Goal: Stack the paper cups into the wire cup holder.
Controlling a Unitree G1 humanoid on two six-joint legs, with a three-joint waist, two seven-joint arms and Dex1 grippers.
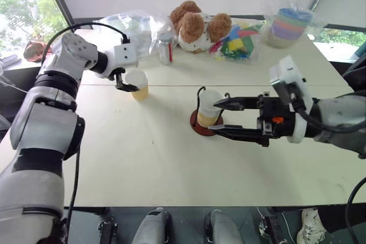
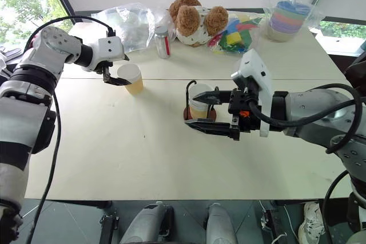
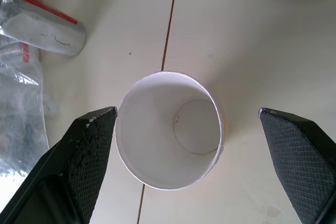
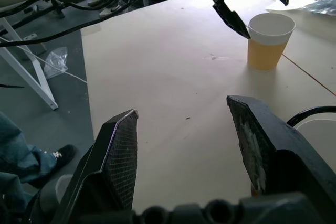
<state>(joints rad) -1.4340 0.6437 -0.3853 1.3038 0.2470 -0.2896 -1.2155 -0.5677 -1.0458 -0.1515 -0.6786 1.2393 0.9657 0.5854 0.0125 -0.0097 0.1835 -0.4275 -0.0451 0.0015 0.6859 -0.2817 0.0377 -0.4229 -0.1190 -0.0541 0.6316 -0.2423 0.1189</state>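
One paper cup [image 1: 138, 84], white-rimmed with a yellow-orange band, stands upright on the table at the left. My left gripper [image 1: 127, 86] hangs just over it, open. In the left wrist view the cup [image 3: 168, 137] sits between the two spread fingers [image 3: 89, 150], one finger close to its rim and the other well clear. The wire cup holder [image 1: 200, 127], a dark red disc with black wire loops, stands mid-table with a paper cup [image 1: 209, 107] inside. My right gripper [image 1: 213, 116] is level beside the holder, open and empty.
Along the far edge of the table lie a clear plastic bag [image 1: 134, 24], a small bottle [image 1: 165, 50], a teddy bear [image 1: 194, 27], coloured toys [image 1: 237, 44] and wrapped pastel bowls [image 1: 289, 27]. A seam [image 1: 171, 86] crosses the tabletop. The near half of the table is bare.
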